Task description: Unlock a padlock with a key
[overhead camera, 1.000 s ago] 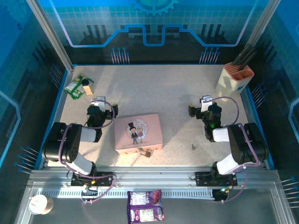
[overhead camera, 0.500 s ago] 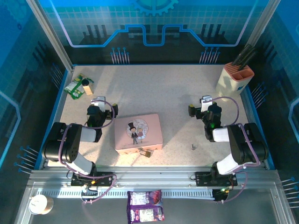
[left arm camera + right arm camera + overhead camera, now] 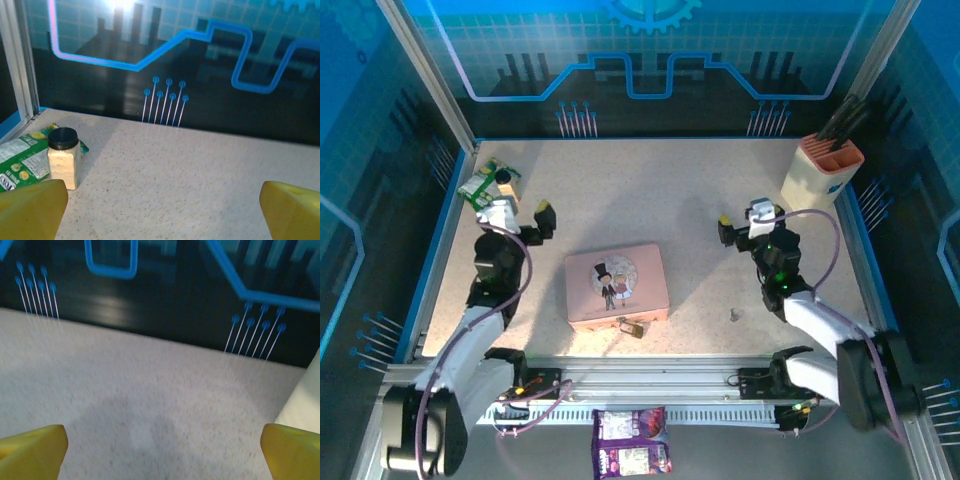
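The small brass padlock lies on the table against the near edge of the pink tin. The tiny grey key lies alone on the table to its right, near the front. My left gripper is raised at the left, beyond the tin, open with nothing between its yellow fingertips. My right gripper is raised at the right, beyond the key, open and empty too, with yellow fingertips wide apart.
A spice jar and a green packet lie at the back left corner. A knife block stands at the back right. A purple snack packet rests below the front rail. Blue rails edge the table.
Both arms have lifted and stretched out from their folded pose. The left gripper swung left and toward the back; the right gripper rose slightly. Padlock and key have not moved.
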Controlling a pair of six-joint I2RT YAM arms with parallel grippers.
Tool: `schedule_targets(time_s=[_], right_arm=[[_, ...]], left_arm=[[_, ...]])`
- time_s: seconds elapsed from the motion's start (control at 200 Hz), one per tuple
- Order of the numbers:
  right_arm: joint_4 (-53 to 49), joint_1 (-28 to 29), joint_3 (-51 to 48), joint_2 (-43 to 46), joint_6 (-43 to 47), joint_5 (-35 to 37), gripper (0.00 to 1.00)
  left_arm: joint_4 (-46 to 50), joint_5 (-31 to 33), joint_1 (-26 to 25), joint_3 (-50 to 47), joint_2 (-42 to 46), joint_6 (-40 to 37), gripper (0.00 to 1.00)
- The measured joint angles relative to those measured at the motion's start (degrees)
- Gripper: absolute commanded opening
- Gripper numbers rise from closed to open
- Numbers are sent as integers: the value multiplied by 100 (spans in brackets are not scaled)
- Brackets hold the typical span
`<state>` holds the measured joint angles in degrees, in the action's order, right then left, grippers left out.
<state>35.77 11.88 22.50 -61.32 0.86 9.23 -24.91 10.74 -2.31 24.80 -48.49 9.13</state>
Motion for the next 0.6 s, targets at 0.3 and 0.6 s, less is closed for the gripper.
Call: schedule_targets(time_s=[0.3, 0.6], right_arm=[[-3779, -317, 1808, 1853, -2188, -127, 100], [-7069, 201, 2009, 2568, -2874, -461, 100]], left_arm=[[3807, 76, 0, 1928, 1102, 2109, 99], [5799, -1191, -619, 2081, 861, 2312, 99]])
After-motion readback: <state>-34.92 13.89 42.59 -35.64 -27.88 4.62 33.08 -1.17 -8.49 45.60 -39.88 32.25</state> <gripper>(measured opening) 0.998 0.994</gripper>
